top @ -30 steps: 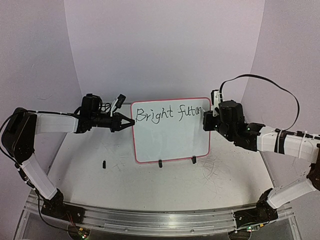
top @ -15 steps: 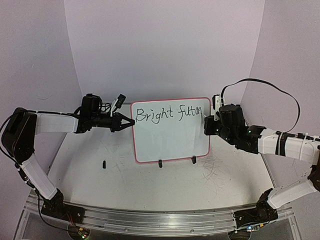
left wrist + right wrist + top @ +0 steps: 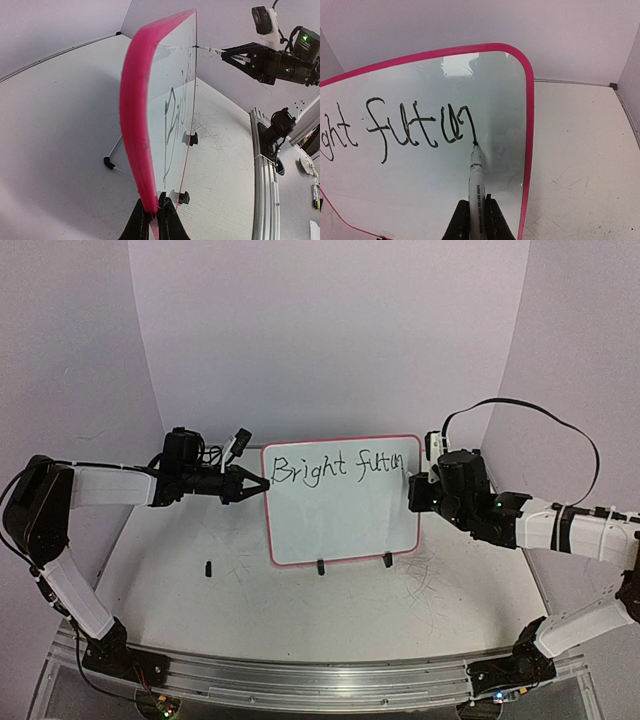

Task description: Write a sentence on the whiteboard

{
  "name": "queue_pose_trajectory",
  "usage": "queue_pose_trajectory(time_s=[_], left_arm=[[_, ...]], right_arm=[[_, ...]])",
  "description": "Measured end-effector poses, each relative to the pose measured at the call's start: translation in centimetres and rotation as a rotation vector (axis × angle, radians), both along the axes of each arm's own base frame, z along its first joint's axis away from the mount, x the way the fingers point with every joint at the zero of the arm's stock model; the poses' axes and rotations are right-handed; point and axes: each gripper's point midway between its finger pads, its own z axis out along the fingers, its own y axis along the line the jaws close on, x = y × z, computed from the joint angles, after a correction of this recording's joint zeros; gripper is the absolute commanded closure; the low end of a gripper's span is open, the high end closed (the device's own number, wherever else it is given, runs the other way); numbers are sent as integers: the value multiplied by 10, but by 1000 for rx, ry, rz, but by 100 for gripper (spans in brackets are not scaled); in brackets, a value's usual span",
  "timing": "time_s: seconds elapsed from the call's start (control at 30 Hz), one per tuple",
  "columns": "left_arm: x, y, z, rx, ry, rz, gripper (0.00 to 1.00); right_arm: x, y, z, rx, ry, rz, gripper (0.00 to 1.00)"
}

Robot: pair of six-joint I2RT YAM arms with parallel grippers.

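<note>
Standing upright, whiteboard [image 3: 340, 520] long axis left-right (sentence [image 3: 340, 467] running rightward), marker [image 3: 476, 180] tip touching

Whiteboard [image 3: 340, 520] glossy, smooth, pink plastic rim; marker [image 3: 476, 185] white plastic; table [image 3: 200, 610] matt, scratched; rail [image 3: 320, 685] brushed metal.

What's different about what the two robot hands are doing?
The left gripper pinches the whiteboard by its pink edge; the right gripper pinches a marker. The left gripper is at the whiteboard's left side, the right gripper at its right side, with the marker tip touching the sentence. Both are shut on something.
</note>
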Motion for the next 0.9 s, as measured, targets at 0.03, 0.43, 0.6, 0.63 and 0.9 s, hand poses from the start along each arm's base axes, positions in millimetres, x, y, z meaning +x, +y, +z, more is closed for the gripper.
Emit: queue_pose_trajectory(time_s=[0.03, 0.43, 0.6, 0.63, 0.9], left_arm=[[0, 0, 0, 0, 0, 0, 100], [0, 0, 0, 1, 1, 3, 100], [0, 0, 0, 1, 1, 3, 100], [0, 0, 0, 1, 1, 3, 100], [0, 0, 0, 1, 1, 3, 100]], right_arm=[[0, 0, 0, -1, -1, 0, 100], [8, 3, 10, -13, -36, -8, 100], [11, 2, 14, -14, -50, -20, 100], [11, 2, 15, -14, -54, -22, 100], [15, -3, 21, -15, -73, -62, 100]])
